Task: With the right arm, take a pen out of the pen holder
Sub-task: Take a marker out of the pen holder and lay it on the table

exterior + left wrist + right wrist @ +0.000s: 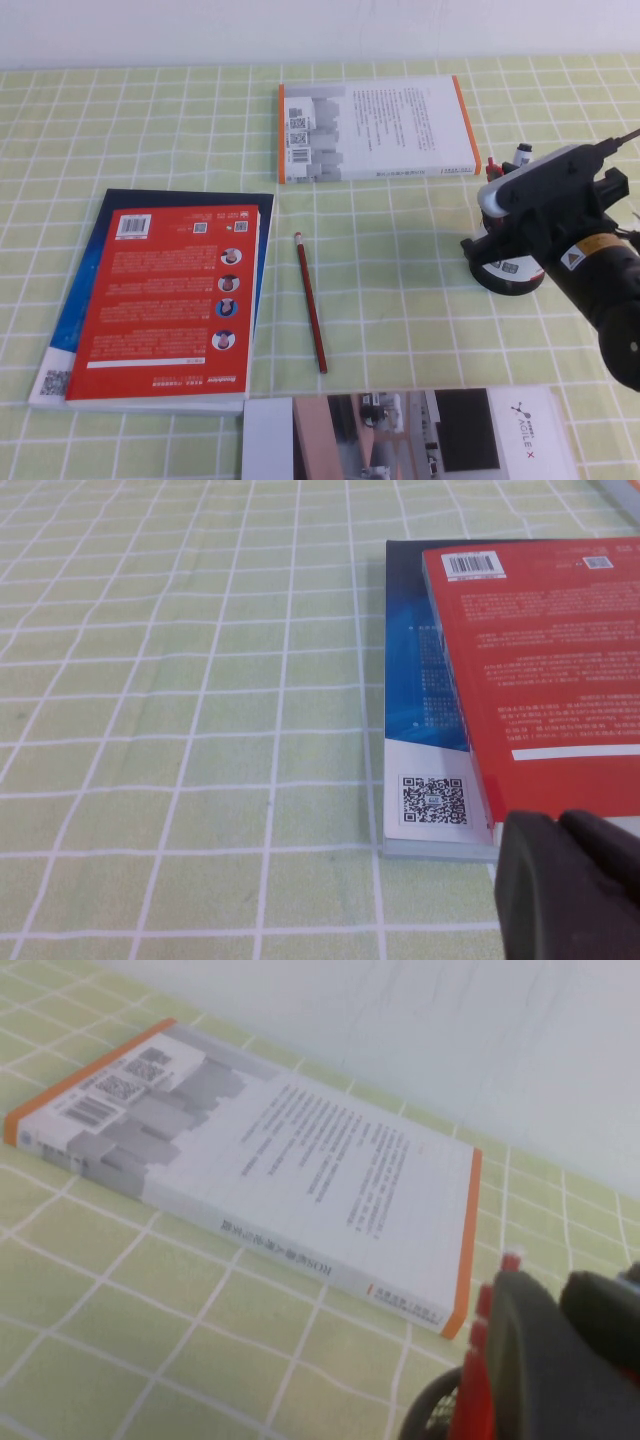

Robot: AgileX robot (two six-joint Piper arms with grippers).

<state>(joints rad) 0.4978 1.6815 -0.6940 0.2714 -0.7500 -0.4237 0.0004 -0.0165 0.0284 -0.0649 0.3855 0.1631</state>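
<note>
High view, right gripper: I see the right gripper [496, 195] at the right side of the table. It sits low over the pen holder [510, 272], and its black body covers most of the holder's mouth.
High view, pen holder: round, black and red, standing on the green checked tablecloth [400, 300], near the right end of the white book [375, 130] and on my side of it.
High view, pens: two pens [520, 154] poke up past the far edge of the gripper body. From here I cannot tell whether either is pinched.
High view, rest of table: the white book with orange edges lies at the far middle. A red book [170, 300] is stacked on a blue book [85, 290] on the left. A red pencil [310, 300] lies alone between that stack and the holder, and a brochure [420, 435] is at the near edge.
Left wrist view, left gripper: the left gripper [558, 865] sits just off the corner of the blue book that carries a QR code. Its two dark fingers are pressed together with nothing between them.
Right wrist view, fingers: the right gripper's two dark fingers [530, 1360] stand together, with no gap I can make out.
Right wrist view, red pen: a red pen [476, 1370] runs along the outer side of one finger, touching it. I cannot tell whether anything is clamped between the fingers.
Right wrist view, holder: its dark rim shows just beneath the fingers.
Right wrist view, background: the white book lies flat beyond, with a pale wall [450, 1040] behind it.
</note>
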